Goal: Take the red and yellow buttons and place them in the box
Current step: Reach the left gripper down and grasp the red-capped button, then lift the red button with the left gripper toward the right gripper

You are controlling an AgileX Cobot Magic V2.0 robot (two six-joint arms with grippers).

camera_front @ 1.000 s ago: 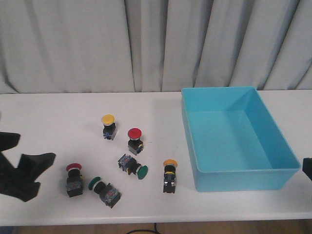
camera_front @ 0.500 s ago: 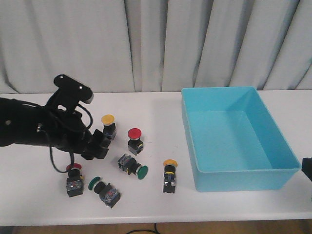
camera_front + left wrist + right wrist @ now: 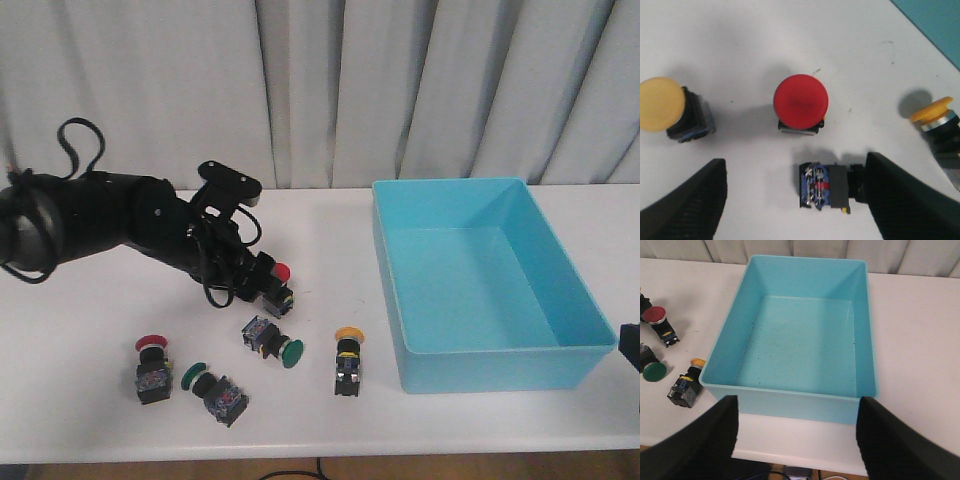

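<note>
The left gripper [image 3: 795, 200] hangs over the cluster of buttons with its jaws spread wide and nothing between them touching either finger. Its two black fingers [image 3: 685, 210] show at the edge of the left wrist view, well apart. Just ahead of the gap, a red button [image 3: 800, 102] stands upright on the white table [image 3: 740, 45], cap toward the camera. Between the fingers, closer to one of them, a green button [image 3: 822, 186] lies on its side, showing its black and blue body; its cap is hidden by the finger. To one side stands a yellow button [image 3: 660, 105], and at the opposite edge of that view a second yellow button [image 3: 935, 115] leans over.

In the front view the left arm [image 3: 120, 225] reaches across the table from the left and covers the first yellow button. Nearer the front edge are another red button [image 3: 151, 365] and a second green button [image 3: 212, 388], lying on its side.

The box [image 3: 480, 280] sits on the right half of the table, close beside the nearest yellow button, with nothing in it.

The right gripper [image 3: 797, 440] is at the near side of the box, jaws spread, holding nothing.
</note>
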